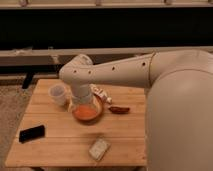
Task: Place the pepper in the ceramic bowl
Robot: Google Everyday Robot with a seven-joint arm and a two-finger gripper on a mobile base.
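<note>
The small dark red pepper [119, 109] lies on the wooden table [55, 150], just right of the ceramic bowl [86, 113]. The bowl is round and shallow, glossy orange inside with a darker rim. My gripper [82, 101] hangs straight down from the bent wrist, high above the table. It sits to the left of the pepper and apart from it. The pale arm reaches in from the right and hides part of the bowl's back rim.
A small white cup [58, 94] stands left of the bowl. A white tube with red marks [101, 93] lies behind the bowl. A black flat object [31, 133] lies near the left edge, and a silvery packet [99, 148] near the front edge.
</note>
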